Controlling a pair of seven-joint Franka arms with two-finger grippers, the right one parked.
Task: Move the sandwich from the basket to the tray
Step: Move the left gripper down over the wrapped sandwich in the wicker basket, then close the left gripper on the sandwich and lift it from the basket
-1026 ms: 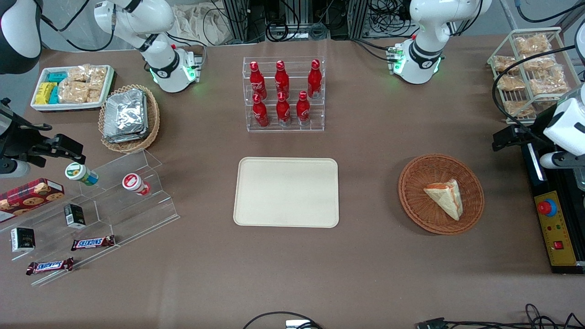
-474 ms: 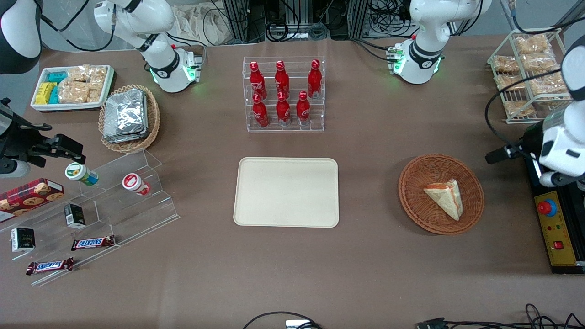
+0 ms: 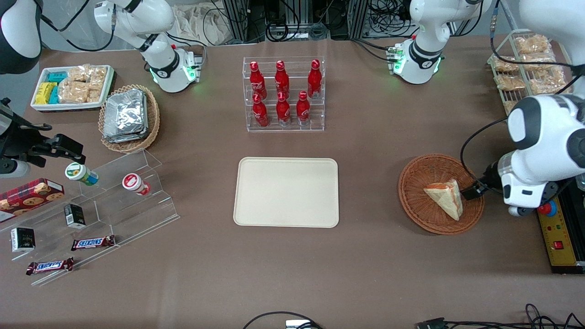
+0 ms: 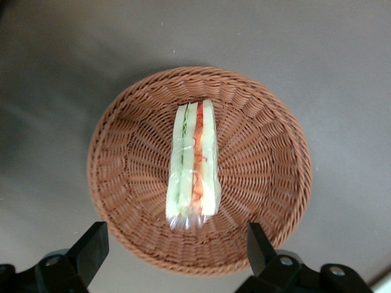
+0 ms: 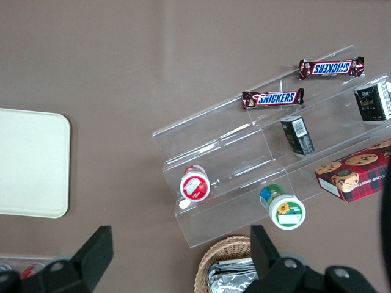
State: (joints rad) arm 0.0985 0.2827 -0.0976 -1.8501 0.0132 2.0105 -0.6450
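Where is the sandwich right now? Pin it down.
The sandwich lies in the basket toward the working arm's end, with the open claw above it.

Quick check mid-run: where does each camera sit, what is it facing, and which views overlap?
Front view: high, facing both arms; the left hand reaches over the basket, beside the sandwich.
Left wrist view: looks down past open fingertips at the sandwich in the basket; shared with front.
Right wrist view: looks down at a snack stand and the tray; shared with front.
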